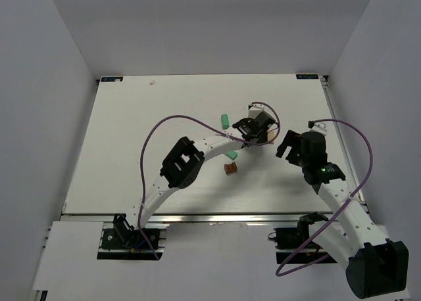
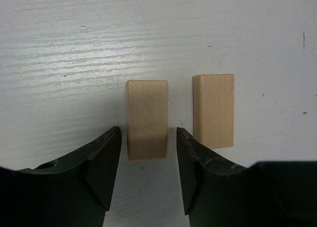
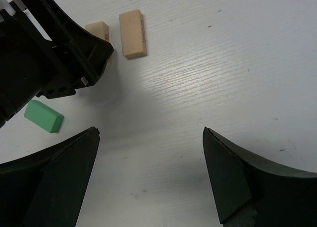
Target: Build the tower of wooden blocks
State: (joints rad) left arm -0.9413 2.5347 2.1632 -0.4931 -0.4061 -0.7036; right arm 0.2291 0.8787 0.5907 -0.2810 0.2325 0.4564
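your left jaws stand spread astride the near end of a pale tan block point(image 2: 147, 115) lying flat on the tabletop point(image 2: 59, 63), and closing off-centre could skew it or knock the second tan block point(image 2: 213, 108) just beside it; right jaws spread, empty.

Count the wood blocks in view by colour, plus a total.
Pale tan blocks: 2
Mint green blocks: 2
Dark brown block: 1
Total: 5 in view
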